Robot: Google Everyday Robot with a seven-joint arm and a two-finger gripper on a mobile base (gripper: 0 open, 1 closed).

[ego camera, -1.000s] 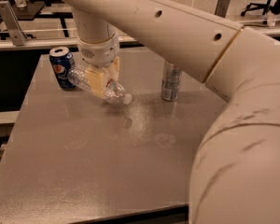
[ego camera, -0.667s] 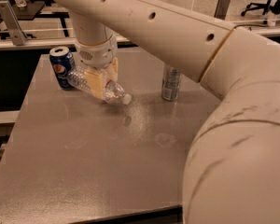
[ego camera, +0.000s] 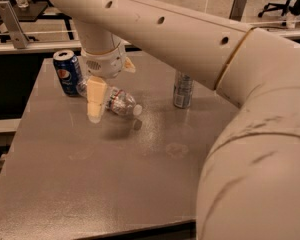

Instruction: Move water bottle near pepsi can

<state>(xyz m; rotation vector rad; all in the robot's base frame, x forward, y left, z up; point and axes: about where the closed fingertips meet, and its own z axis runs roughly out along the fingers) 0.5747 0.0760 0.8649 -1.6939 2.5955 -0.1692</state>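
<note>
The water bottle (ego camera: 119, 102) lies on its side on the grey table (ego camera: 115, 184), white cap pointing right and its base close to the pepsi can. The blue pepsi can (ego camera: 68, 72) stands upright at the table's far left. My gripper (ego camera: 109, 96) hangs from the wrist straight over the bottle. Its fingers are spread apart, with the near yellowish finger (ego camera: 95, 102) in front of the bottle and the other behind it. The bottle's middle is partly hidden by the near finger.
A taller silver-grey can (ego camera: 182, 89) stands upright to the right of the bottle. My thick cream arm (ego camera: 250, 134) fills the right side and top of the view. Rails and a dark gap lie beyond the table's far edge.
The gripper's near finger has swung out toward the camera and away from the bottle, which it gripped earlier. The bottle now rests beside the pepsi can. Both cans have not moved.
</note>
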